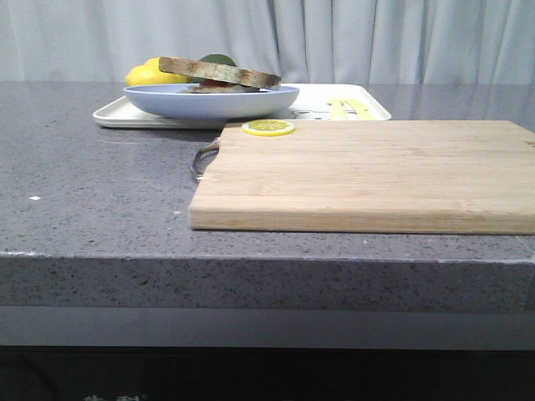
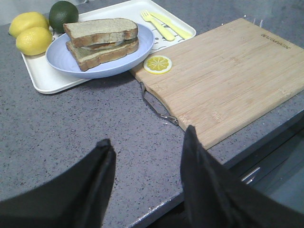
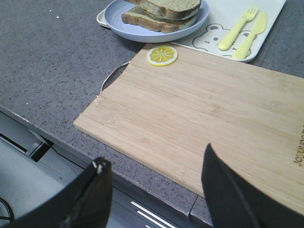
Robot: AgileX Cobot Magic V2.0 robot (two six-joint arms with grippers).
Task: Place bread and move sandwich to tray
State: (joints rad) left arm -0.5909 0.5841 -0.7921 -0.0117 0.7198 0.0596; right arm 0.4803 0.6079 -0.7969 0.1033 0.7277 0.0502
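sandwich: brown-crusted, stacked (on blue plate) | tray: white | both fingers spread

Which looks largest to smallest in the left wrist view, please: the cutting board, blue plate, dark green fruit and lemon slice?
1. Cutting board
2. Blue plate
3. Dark green fruit
4. Lemon slice

The last two look nearly alike, and the fruit lies farther away, so their order is unsure.

The light wooden rectangular cutting board carries a small dark brand stamp near one edge, too small to read in the left wrist view; in the right wrist view only its cut-off end shows, unreadable.
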